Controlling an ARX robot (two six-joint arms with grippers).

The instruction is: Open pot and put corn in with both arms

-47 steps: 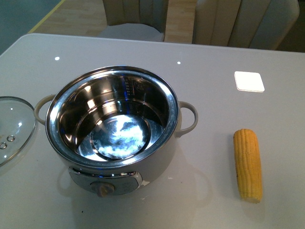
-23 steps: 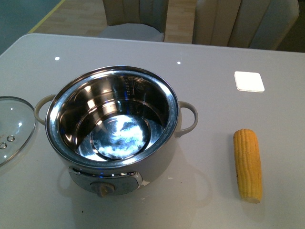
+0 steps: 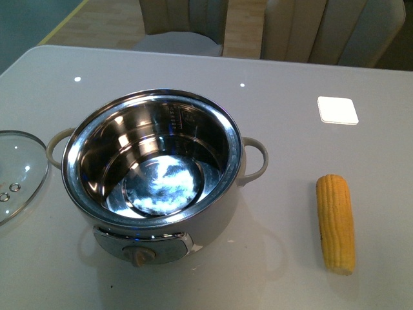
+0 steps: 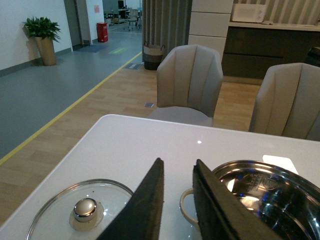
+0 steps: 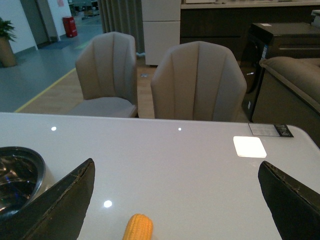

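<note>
Loading the corn (image 3: 335, 223), lying lower right and well apart from the uncovered pot (image 3: 216, 216) at centre-left, is the step in hand. The right gripper (image 5: 175, 165), spread wide and empty, must descend over it; the left gripper (image 4: 178, 161) is narrowly parted, empty.

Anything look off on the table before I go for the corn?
Nothing stands out. The pot sits upright, open and empty; the lid lies flat beside it, knob up; the corn lies whole on the table.

pot (image 3: 216, 216): we find it on the counter (image 3: 290, 71), left of centre.
lid (image 3: 16, 174): left of the pot, maybe touching its handle.
corn (image 3: 336, 223): on the counter, well right of the pot.
</note>
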